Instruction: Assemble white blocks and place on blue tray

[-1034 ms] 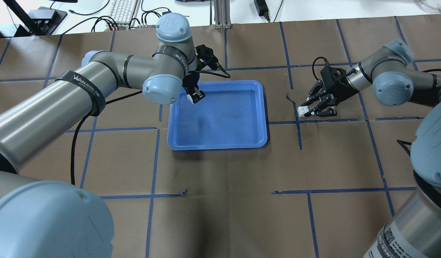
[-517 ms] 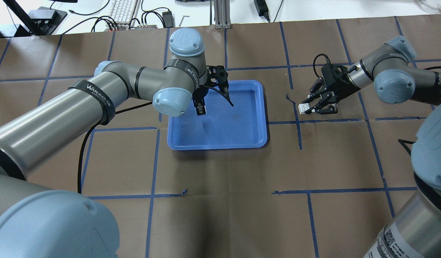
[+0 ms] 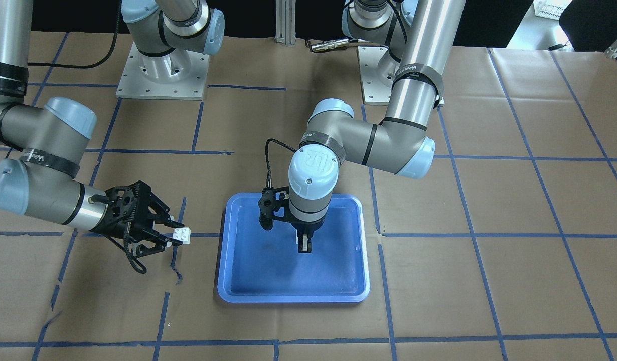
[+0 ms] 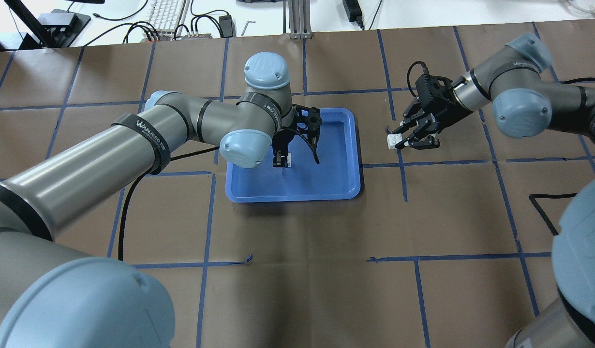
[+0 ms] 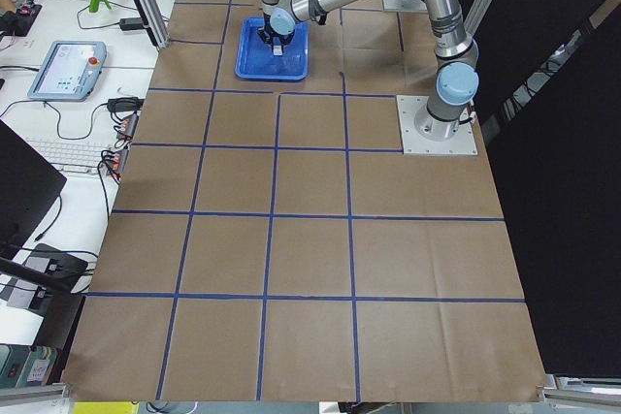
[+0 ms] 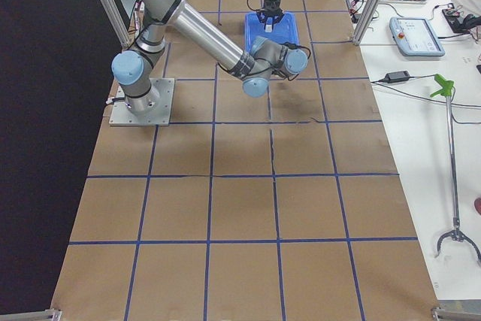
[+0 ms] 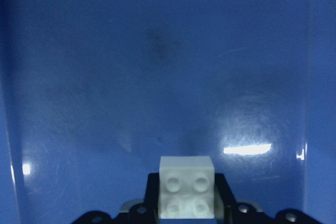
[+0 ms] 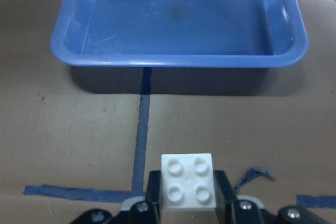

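The blue tray (image 4: 354, 145) lies mid-table and also shows in the front view (image 3: 222, 281). My left gripper (image 4: 281, 163) hangs over the tray's inside, pointing down, shut on a white block (image 7: 186, 194) held above the tray floor; the front view shows this gripper (image 3: 303, 246) too. My right gripper (image 4: 400, 140) is beside the tray's right rim, above the paper, shut on the other white block (image 4: 392, 140), which also shows in the front view (image 3: 182, 233) and the right wrist view (image 8: 187, 181), studs up. That view faces the tray (image 8: 178, 59).
Brown paper with blue tape lines (image 4: 403, 179) covers the table. A keyboard (image 4: 164, 13) and cables lie beyond the far edge. The left arm's elbow (image 4: 244, 147) overhangs the tray's left side.
My left gripper has moved right and nearer, from the tray's far-left corner to over its middle. My right gripper has moved left and farther, closer to the tray's right rim, still holding its block.
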Robot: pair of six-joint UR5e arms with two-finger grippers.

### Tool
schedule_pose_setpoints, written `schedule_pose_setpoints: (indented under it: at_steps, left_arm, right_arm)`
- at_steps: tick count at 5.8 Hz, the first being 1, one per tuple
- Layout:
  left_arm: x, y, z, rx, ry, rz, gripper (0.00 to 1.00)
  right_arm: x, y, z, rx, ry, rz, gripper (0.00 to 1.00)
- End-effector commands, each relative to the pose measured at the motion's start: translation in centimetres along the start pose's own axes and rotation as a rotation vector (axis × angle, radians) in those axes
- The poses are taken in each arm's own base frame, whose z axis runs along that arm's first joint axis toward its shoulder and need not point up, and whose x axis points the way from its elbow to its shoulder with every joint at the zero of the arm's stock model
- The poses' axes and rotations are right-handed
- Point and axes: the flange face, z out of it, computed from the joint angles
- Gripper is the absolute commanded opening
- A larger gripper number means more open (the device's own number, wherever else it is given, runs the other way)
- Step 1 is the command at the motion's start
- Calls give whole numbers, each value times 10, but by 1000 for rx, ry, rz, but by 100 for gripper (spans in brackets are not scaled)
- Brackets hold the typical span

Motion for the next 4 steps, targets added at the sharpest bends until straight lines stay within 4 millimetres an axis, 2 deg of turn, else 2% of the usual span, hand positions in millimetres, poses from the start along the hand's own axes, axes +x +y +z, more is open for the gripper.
schedule_pose_setpoints:
  at_steps: [1, 2, 3, 4]
  left_arm:
    - [7, 0, 13, 8, -28, 4, 72]
    - [9, 1, 18, 3, -23, 0, 99]
    - [8, 1, 13, 4, -32, -3, 99]
    - [7, 1, -22, 10, -82, -9, 99]
  right_arm:
    - [-3, -8, 3, -3, 7, -2, 27]
    - [-3, -8, 3, -3, 7, 0, 27]
    - [-3, -8, 3, -3, 7, 0, 27]
    - [-4, -10, 6, 1, 2, 3, 27]
